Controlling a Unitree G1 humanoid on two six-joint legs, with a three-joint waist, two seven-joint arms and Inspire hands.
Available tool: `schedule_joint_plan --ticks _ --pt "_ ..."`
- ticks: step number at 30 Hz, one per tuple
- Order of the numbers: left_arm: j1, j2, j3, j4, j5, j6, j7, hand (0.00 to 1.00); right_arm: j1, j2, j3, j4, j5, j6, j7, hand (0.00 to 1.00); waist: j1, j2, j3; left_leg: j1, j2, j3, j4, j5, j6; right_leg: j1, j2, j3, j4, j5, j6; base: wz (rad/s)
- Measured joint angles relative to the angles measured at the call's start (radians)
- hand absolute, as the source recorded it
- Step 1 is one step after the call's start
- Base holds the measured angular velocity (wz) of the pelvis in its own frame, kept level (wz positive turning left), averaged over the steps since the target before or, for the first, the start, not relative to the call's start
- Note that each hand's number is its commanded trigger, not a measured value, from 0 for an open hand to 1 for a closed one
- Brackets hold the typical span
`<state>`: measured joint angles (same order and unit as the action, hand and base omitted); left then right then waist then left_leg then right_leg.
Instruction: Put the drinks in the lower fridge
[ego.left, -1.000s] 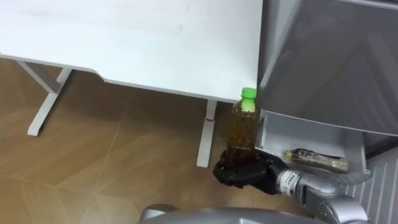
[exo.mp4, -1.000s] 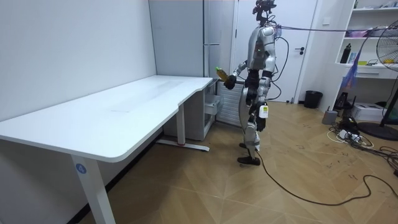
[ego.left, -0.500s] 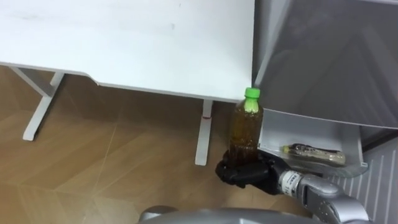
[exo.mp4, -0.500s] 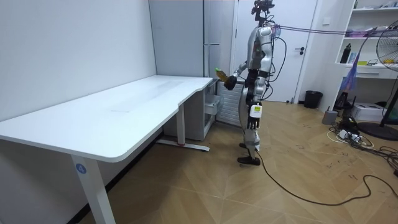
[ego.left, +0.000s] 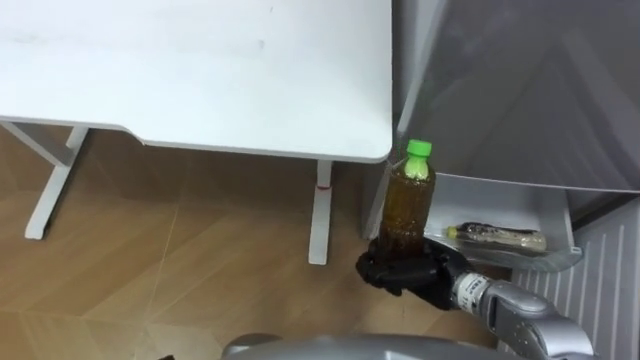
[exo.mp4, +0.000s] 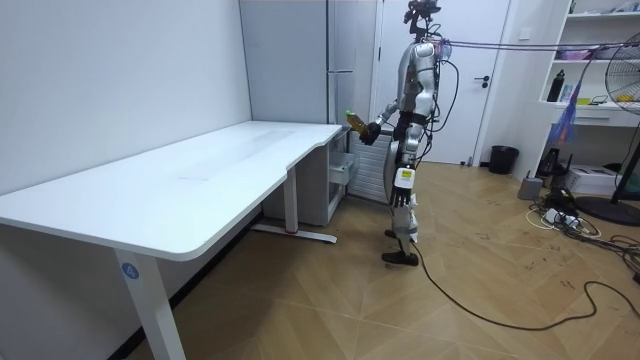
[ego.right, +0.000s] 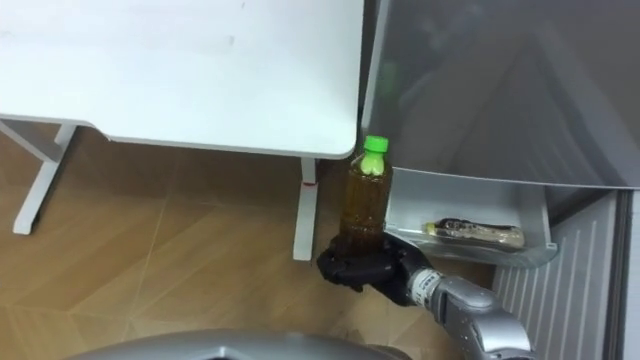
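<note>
My right hand (ego.left: 405, 276) is shut round the lower part of a brown tea bottle (ego.left: 405, 203) with a green cap and holds it upright. The bottle hangs in the air in front of the grey fridge (ego.left: 520, 90), just left of its open lower compartment (ego.left: 497, 205). A second drink bottle (ego.left: 495, 237) lies on its side in that white compartment. In the room view I stand facing the fridge (exo.mp4: 300, 60) with the bottle (exo.mp4: 352, 119) held out in the right hand (exo.mp4: 371, 128). My left hand (exo.mp4: 402, 184) hangs at my side.
A white desk (ego.left: 200, 70) stands to the left with its corner against the fridge. One of its legs (ego.left: 318, 212) rises from the wooden floor close to the bottle. In the room view a fan and shelves stand at the right.
The eye view has shifted, and the fridge and its lower compartment now sit more centrally. The bottle stays in my right hand. In the room view my left arm has swung slightly forward.
</note>
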<state>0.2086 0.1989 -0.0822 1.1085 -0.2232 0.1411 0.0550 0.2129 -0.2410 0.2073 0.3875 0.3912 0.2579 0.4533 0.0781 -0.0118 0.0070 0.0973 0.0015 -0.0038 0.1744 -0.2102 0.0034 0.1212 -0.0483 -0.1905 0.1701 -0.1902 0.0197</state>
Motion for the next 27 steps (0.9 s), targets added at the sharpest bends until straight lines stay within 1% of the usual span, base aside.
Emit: schedule_joint_plan --ticks 2,4,8,11,14,18,21,24,27 --pt "0.001 -0.002 0.002 0.0 0.014 -0.012 0.002 0.0 0.001 0.011 -0.007 0.0 0.02 -0.012 -0.039 1.0 -0.001 0.0 -0.0002 0.001 0.001 0.0 -0.003 0.0 0.0 -0.001 0.001 0.002 0.0 0.0 0.0 0.0" --pt "0.001 -0.003 0.002 0.0 0.043 -0.018 0.003 0.0 0.001 0.013 -0.007 0.0 0.04 -0.015 -0.069 1.0 -0.001 0.002 -0.0002 0.001 0.001 0.0 -0.003 0.0 0.0 -0.001 0.001 0.003 0.0 0.0 0.0 0.0" --pt "0.005 -0.006 0.001 0.0 0.09 -0.018 0.005 0.0 0.002 0.015 -0.007 0.0 0.078 -0.02 -0.136 1.0 -0.001 0.005 -0.0006 0.002 0.001 0.001 -0.003 0.0 0.0 -0.001 0.002 0.013 0.0 0.0 0.0 0.0" --pt "0.009 -0.011 0.002 0.0 0.125 -0.018 0.007 0.0 0.002 0.015 -0.015 0.0 0.086 -0.02 -0.166 1.0 -0.003 0.008 -0.0021 0.004 0.001 0.003 -0.003 0.0 0.0 -0.001 0.002 0.015 0.001 0.0 0.0 0.0" --pt "0.013 -0.014 0.001 -0.001 0.15 -0.018 0.008 0.0 0.002 0.015 -0.021 0.0 0.099 -0.021 -0.19 1.0 -0.005 0.013 -0.0014 0.004 0.001 0.003 -0.003 0.0 0.0 -0.001 0.003 0.016 0.001 0.0 0.0 0.0" --pt "0.027 -0.023 0.001 -0.001 0.182 -0.017 0.012 0.0 0.001 0.02 -0.035 0.0 0.189 -0.03 -0.23 1.0 -0.02 0.02 0.0002 0.004 0.002 0.003 -0.003 0.0 0.0 -0.002 0.003 0.014 0.001 0.0 0.0 0.0" --pt "0.035 -0.025 0.001 0.0 0.196 -0.016 0.013 0.0 0.0 0.031 -0.037 0.026 0.275 -0.062 -0.262 1.0 -0.024 0.018 0.0008 0.009 0.002 0.004 -0.003 0.0 0.0 0.002 0.004 0.012 0.001 0.001 -0.001 0.0" --pt "0.041 -0.025 0.0 0.0 0.196 -0.016 0.015 0.0 0.002 0.038 -0.04 0.046 0.336 -0.065 -0.297 1.0 -0.026 0.018 0.0017 0.011 0.003 0.007 -0.004 -0.001 0.0 0.004 0.003 0.012 0.002 0.001 0.0 0.0" --pt "0.047 -0.026 0.0 0.0 0.196 -0.015 0.016 0.0 0.008 0.042 -0.039 0.057 0.438 -0.073 -0.314 1.0 -0.029 0.02 0.0021 0.012 0.003 0.009 -0.004 -0.001 -0.001 0.004 0.004 0.017 0.002 0.001 -0.001 -0.01"
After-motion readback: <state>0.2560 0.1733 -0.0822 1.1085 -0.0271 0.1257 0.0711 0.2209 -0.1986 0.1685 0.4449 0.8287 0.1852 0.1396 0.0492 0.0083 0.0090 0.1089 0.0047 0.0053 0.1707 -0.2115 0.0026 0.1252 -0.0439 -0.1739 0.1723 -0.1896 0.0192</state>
